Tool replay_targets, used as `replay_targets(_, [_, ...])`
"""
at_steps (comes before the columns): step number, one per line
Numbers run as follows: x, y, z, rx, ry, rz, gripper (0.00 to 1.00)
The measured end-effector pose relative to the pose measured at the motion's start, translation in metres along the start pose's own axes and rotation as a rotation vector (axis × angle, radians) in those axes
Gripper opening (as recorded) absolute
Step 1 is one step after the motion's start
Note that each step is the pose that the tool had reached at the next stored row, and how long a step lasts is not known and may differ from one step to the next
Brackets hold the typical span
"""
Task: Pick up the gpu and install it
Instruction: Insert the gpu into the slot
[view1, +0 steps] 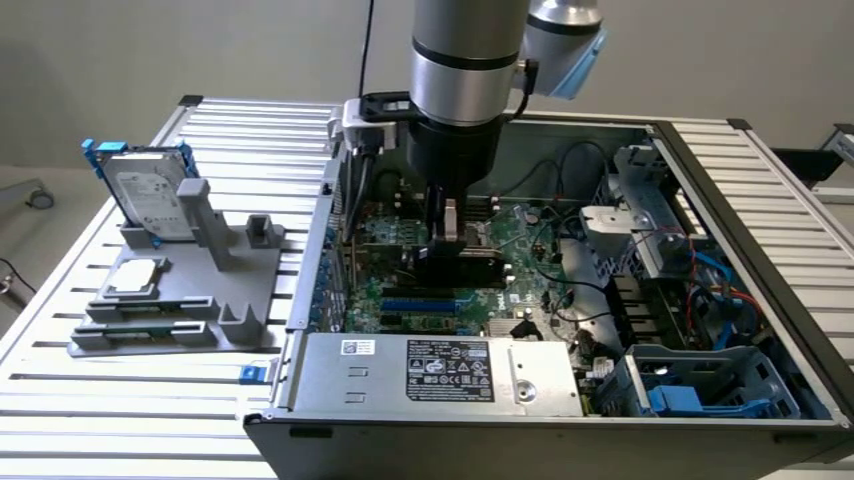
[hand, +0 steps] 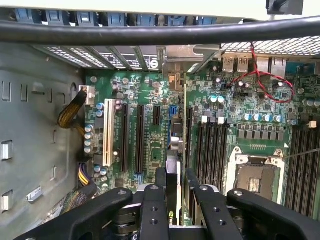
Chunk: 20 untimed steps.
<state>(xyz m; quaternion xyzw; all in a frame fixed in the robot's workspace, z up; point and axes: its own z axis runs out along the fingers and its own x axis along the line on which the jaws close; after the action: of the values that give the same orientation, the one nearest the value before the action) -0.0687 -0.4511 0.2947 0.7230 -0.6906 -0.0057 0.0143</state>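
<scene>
No word, brand or number can be read for certain. In the exterior view, a large black label (view1: 454, 368) lies on the silver power supply (view1: 387, 385) at the front of the open computer case (view1: 747, 200). Its rows of print and round marks are too small to read. A small white sticker (view1: 358, 346) beside it carries an illegible blue mark. The pale label on the upright hard drive (view1: 144, 192) is also unreadable. In the wrist view, a tiny green emblem (hand: 173, 213) sits on the graphics card (hand: 173, 197) clamped in the gripper (hand: 176, 172), with no letters clear.
</scene>
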Motion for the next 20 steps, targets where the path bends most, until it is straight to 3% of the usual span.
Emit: replay_targets(20, [0.003,0.0025,0.0075,-0.0003,-0.001,0.028,0.26])
